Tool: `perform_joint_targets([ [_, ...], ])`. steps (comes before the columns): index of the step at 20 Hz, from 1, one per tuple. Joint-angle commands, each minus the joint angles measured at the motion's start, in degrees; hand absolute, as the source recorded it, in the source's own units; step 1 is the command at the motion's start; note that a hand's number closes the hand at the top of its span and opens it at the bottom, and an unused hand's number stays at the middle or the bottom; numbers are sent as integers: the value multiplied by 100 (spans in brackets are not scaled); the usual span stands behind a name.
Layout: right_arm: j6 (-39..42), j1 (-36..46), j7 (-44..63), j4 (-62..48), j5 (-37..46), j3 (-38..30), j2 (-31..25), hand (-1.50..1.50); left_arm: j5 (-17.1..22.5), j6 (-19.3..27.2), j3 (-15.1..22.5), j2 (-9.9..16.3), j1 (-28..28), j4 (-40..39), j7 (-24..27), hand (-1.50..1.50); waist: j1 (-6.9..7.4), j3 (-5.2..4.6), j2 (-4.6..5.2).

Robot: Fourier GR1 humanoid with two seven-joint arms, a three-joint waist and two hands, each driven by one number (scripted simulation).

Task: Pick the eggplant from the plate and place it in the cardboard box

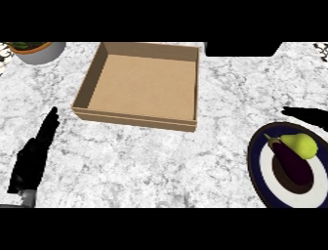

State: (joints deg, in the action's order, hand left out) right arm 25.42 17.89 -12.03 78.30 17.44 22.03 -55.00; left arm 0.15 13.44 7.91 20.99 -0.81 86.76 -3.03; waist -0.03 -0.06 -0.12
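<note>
On white-veined marble counter (159, 156), lower right: dark purple eggplant (295, 165) lies on round navy-rimmed white plate (268, 188), touching yellow-green pear (301, 145) at its upper end. Right black hand (322, 119) just above plate, fingers straight, pointing left, holding nothing. Open shallow brown cardboard box (141, 85) upper centre, well apart from plate. Left black hand (35, 151) lower left, fingers straight, together. Grey pot with plant (37, 51) top left.
</note>
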Motion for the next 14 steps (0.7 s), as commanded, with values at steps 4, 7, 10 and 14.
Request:
perform_joint_targets([
  [4, 56, -463, 590, 363, 676, -308, 536, -150, -351, 47, 29, -396, 59, -48, -97, 0, -6, 5, 8],
  [7, -63, -607, 798, 437, 1097, -316, 850, -150, -383, -180, -150, -194, -58, 162, -183, 0, 5, 5, 7],
  [10, 136, -572, 838, 291, 1367, -445, 952, -150, -472, -136, -165, -353, 11, 364, -346, 0, 11, 5, 9],
  [14, 205, -659, 418, 2, 1730, -683, 1101, -150, -264, -556, -599, -186, 23, 245, -277, 0, 20, 6, 12],
])
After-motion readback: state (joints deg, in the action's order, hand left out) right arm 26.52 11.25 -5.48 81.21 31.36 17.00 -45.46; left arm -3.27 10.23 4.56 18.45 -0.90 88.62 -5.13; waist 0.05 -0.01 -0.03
